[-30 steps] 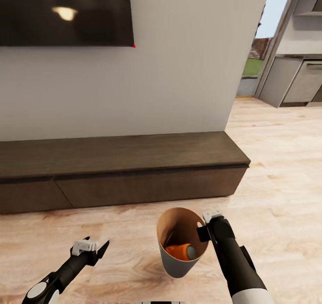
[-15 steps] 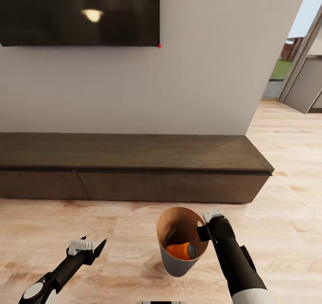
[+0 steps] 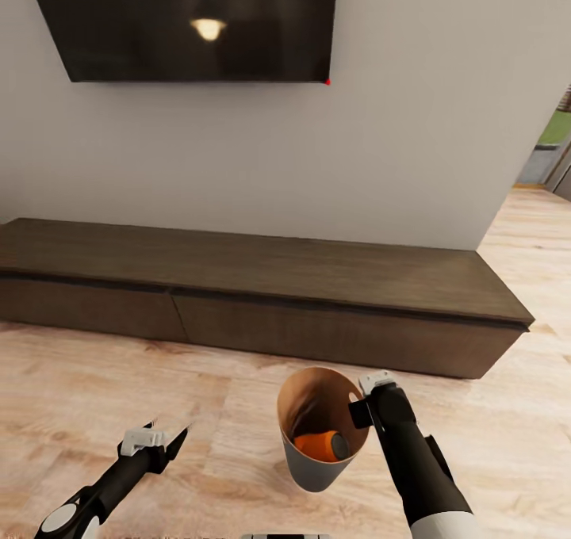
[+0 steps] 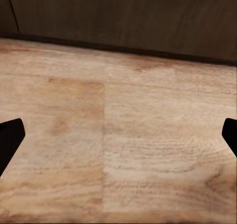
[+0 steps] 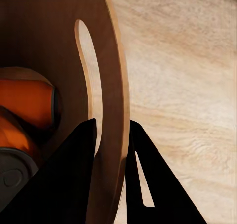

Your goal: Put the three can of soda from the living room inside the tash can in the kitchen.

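A tapered trash can point(image 3: 313, 472), grey outside and brown inside, hangs above the wooden floor in the head view. My right gripper point(image 3: 363, 400) is shut on its rim, one finger inside the wall and one outside. The bright orange soda can point(image 3: 317, 445) lies on its side at the bottom, dark grey top facing right. In the right wrist view the gripper point(image 5: 111, 125) pinches the can's brown wall point(image 5: 111, 85), beside orange can bodies point(image 5: 24, 103). My left gripper point(image 3: 162, 440) is open and holds nothing, its fingers point(image 4: 10, 137) spread over bare floor. The dark blue can is out of view.
A long low dark wood cabinet point(image 3: 262, 285) runs along the white wall ahead. A black TV point(image 3: 190, 24) hangs above it. A doorway point(image 3: 551, 150) opens at the far right, past the wall's end. Wooden floor point(image 3: 95, 396) lies between me and the cabinet.
The whole head view has shifted right, so the camera has turned left. The kitchen units have left the picture. Both arms and the trash can hold the same places relative to me.
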### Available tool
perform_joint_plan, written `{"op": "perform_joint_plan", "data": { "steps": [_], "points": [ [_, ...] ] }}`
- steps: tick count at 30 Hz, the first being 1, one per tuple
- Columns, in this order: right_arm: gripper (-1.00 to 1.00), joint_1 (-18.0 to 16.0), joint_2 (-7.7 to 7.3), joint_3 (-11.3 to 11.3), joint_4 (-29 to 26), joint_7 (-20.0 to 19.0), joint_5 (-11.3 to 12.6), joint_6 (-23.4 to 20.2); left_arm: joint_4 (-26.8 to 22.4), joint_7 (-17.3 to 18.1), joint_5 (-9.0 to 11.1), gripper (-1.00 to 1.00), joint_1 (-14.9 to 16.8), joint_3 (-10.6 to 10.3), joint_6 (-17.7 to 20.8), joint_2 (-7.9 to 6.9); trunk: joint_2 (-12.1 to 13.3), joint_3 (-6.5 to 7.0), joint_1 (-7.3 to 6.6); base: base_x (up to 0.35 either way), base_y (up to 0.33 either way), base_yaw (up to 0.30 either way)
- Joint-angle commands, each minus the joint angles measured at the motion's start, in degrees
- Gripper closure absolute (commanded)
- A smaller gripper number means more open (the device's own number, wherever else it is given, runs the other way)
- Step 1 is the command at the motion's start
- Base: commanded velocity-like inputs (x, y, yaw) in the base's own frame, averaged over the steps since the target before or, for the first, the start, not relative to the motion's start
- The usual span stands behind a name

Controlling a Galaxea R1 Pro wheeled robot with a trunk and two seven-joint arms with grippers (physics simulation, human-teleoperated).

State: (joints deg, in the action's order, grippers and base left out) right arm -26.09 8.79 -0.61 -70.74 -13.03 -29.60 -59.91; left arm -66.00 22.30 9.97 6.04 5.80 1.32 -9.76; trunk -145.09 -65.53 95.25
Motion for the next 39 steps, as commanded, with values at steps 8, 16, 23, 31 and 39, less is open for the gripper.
{"op": "perform_joint_plan", "data": {
  "steps": [8, 16, 23, 31, 39],
  "points": [
    [1.00, 0.0, 0.04, 0.1, 0.0, -0.3, 1.1, -0.1, 0.3, 0.0, 0.1, -1.00, 0.0, 0.0, 0.0, 0.00, 0.0, 0.01, -0.01, 0.000, 0.000, 0.251],
    [1.00, 0.0, 0.08, 0.2, -0.1, -0.3, 1.0, -0.1, 0.3, 0.0, 0.1, -1.00, 0.0, 0.0, -0.1, 0.02, 0.0, 0.01, -0.01, 0.000, 0.000, 0.251],
    [1.00, 0.0, 0.08, 0.2, -0.1, -0.3, 0.9, -0.1, 0.4, -0.1, 0.1, -1.00, 0.0, 0.0, -0.1, 0.07, 0.0, 0.01, -0.01, 0.000, 0.000, 0.251],
    [1.00, 0.0, 0.15, 0.4, -0.1, -0.3, 0.9, -0.1, 0.4, 0.0, 0.1, -1.00, 0.0, 0.0, -0.1, 0.09, 0.0, 0.01, -0.01, -0.194, 0.000, 0.251],
    [1.00, 0.0, 0.17, 0.4, -0.1, -0.3, 0.9, -0.1, 0.4, 0.0, 0.1, -1.00, -0.1, 0.0, -0.1, 0.09, 0.0, 0.01, -0.01, -0.312, 0.000, 0.251]
  ]
}}
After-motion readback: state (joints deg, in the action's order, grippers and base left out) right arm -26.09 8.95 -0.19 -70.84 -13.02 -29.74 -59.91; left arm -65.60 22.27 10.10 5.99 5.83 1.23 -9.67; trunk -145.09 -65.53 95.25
